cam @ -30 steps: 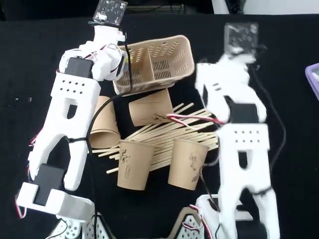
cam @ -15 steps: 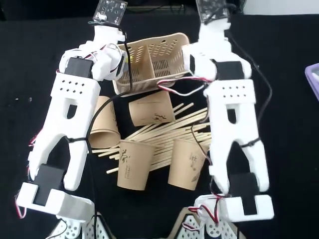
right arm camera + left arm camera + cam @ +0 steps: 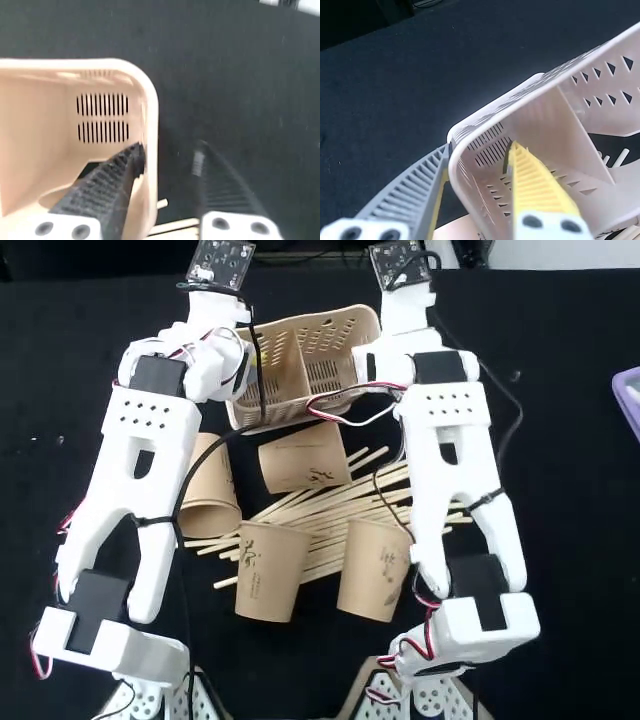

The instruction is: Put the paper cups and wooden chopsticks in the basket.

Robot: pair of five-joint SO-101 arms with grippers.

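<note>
Basket (image 3: pixel 320 365) lies tipped at far centre of black table (image 3: pixel 585 540). Left gripper (image 3: pixel 480 148) astride its left wall. Right gripper (image 3: pixel 169 147) straddles the right wall, jaws apart. Four paper cups (image 3: pixel 268 570) and wooden chopsticks (image 3: pixel 330 508) lie nearer, outside the basket

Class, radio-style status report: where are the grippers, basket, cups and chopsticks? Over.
Left gripper part open, astride basket rim. Right gripper open, astride the opposite end wall. Cups and chopsticks lie on the table, outside the basket.

The dark print on the paper cups (image 3: pixel 270 570) cannot be read.
</note>
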